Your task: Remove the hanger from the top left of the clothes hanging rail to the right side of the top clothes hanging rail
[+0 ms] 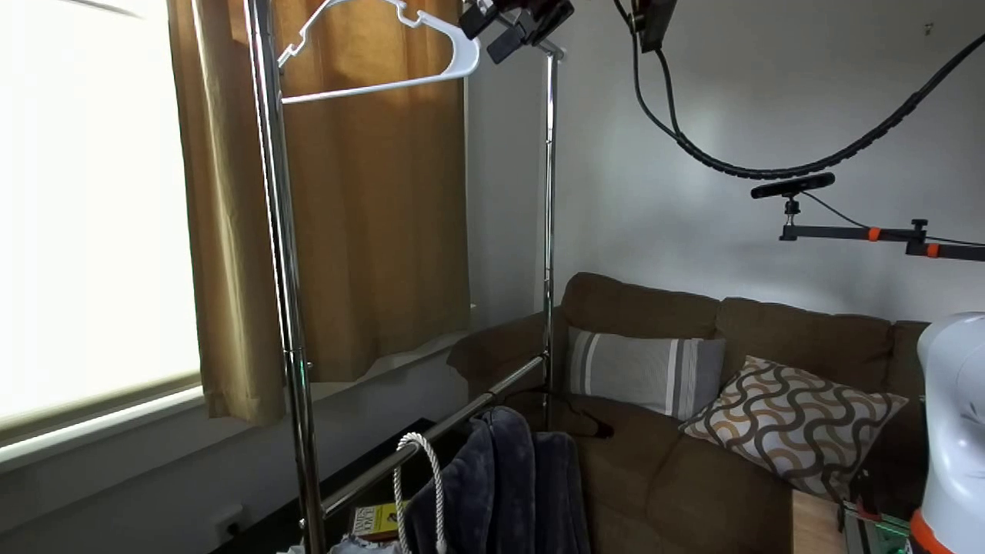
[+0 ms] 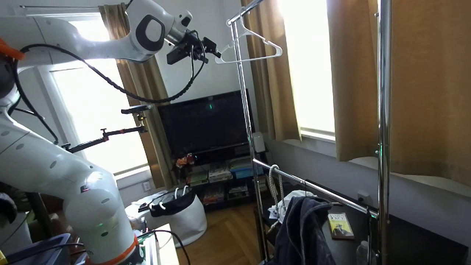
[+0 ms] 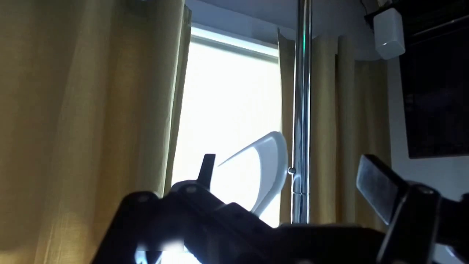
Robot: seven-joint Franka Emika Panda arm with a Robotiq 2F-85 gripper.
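In an exterior view, the white hanger (image 1: 377, 88) hangs with its right end just beside the fingers (image 1: 504, 46). In an exterior view, it is hooked over the top rail (image 2: 252, 6) near the left, far end, so the rail bears its weight. In the wrist view, the fingers stand wide apart with the hanger's rounded end showing between them, probably lined up for a pinch; whether they touch, I cannot tell
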